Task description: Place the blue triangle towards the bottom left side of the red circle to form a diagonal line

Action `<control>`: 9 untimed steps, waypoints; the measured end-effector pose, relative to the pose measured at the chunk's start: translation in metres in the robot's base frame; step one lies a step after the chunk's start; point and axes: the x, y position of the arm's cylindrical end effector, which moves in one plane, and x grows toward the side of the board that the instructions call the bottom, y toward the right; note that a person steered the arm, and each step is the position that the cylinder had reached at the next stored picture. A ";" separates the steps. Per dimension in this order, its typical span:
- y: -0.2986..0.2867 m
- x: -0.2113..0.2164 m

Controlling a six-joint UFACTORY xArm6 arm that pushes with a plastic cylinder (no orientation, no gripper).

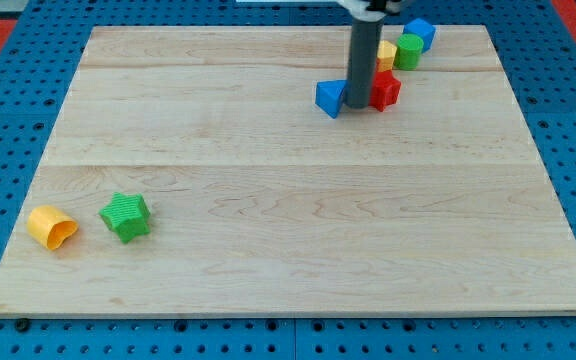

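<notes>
Setting is judged to be a robotics lab bench. A pale wooden board (pixel 288 200) is laid on a blue perforated base plate (pixel 18 100), seen around the board on all sides. Small coloured plastic blocks are scattered on the board.

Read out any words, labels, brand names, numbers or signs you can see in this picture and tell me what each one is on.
None: no readable text, number or sign appears on the pale wooden board, the blue pegboard table, the dark rod or the coloured plastic blocks.
</notes>
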 end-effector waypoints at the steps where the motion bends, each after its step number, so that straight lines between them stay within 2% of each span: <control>1: 0.065 -0.042; 2: 0.080 -0.024; 3: 0.063 0.068; 4: -0.013 0.097; 5: -0.047 0.054; 6: -0.064 0.038; 8: -0.054 -0.002; 9: -0.051 -0.008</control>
